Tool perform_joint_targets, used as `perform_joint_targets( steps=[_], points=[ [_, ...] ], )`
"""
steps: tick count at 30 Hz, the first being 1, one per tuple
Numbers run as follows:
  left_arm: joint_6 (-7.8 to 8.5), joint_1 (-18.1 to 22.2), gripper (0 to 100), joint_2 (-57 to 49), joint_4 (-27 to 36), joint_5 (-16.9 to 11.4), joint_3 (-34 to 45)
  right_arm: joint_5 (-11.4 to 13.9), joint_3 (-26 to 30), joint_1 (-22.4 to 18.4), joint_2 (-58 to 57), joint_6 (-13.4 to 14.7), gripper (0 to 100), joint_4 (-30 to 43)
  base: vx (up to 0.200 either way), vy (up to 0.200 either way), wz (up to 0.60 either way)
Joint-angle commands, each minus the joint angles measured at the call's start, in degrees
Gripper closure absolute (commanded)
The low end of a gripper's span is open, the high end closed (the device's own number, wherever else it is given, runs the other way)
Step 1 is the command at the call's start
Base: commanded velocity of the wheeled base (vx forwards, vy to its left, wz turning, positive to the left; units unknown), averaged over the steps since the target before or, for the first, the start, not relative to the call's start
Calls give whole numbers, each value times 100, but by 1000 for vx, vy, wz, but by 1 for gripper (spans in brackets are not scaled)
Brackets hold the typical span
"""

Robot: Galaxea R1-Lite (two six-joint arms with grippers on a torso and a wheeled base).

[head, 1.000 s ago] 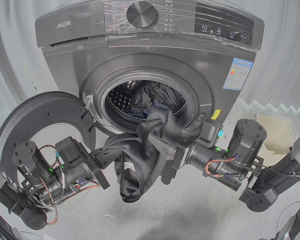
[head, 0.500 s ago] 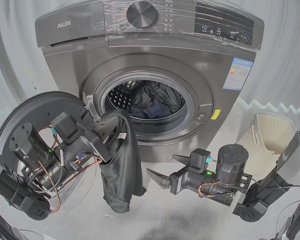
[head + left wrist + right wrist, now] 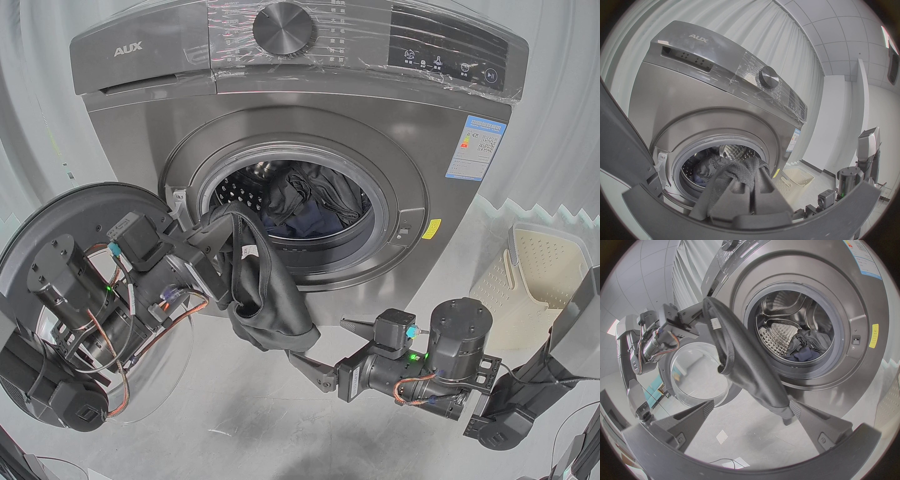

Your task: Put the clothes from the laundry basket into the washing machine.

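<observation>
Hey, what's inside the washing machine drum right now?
A crumpled black garment lies on a navy piece, beside the perforated drum wall. Anything beneath or behind that pile is covered. The dark garment held by the left gripper hangs outside the door opening.

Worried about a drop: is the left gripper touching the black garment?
Touching. Left wrist view shows the black garment pinched in the left gripper.
</observation>
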Motion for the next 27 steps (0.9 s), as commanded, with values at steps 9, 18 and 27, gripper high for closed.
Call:
perform_joint_targets(
  steps=[9,18,27],
  points=[
    [3,27,100,153,-6,119,-177,32,-604,411,720,-58,0,-514,0,0,0],
    [3,27,100,188,3,128,-203,32,-1237,754,1150,-58,0,-795,0,0,0],
    [3,27,100,180,3,128,-212,-21,-1799,728,1704,-128,0,-777,0,0,0]
  ],
)
